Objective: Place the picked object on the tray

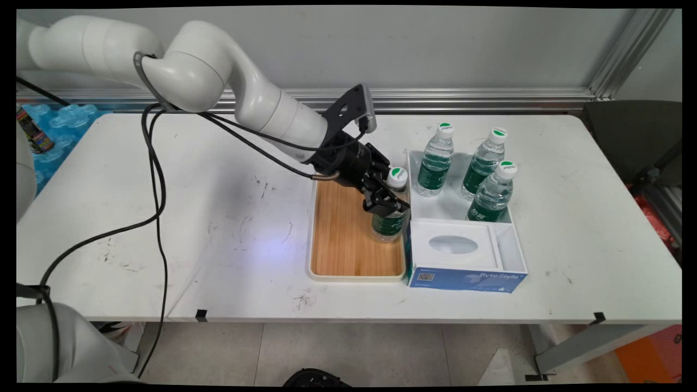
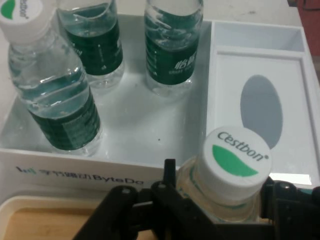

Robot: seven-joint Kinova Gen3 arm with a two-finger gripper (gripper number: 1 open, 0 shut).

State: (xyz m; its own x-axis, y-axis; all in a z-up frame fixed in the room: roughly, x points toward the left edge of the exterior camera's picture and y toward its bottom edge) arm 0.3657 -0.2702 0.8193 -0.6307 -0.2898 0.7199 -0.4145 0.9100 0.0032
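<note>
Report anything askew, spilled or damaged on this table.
Nothing spilled or damaged. The bottle in the tool stands on the wooden tray; three bottles stand upright in the white box. The table shows only scuffs.

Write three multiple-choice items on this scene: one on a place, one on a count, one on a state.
1. Where does the bottle in the gripper stand?
A. On the wooden tray
B. In the white box
C. On the bare table

2. How many bottles stand in the white box?
A. One
B. Three
C. Five

3. What state is the gripper in?
A. Open, above the table
B. Shut on nothing
C. Shut on the bottle

Answers: 1 A, its base sits on the tray's right edge. 2 B, three green-labelled bottles stand there. 3 C, the fingers clasp it below the cap.
</note>
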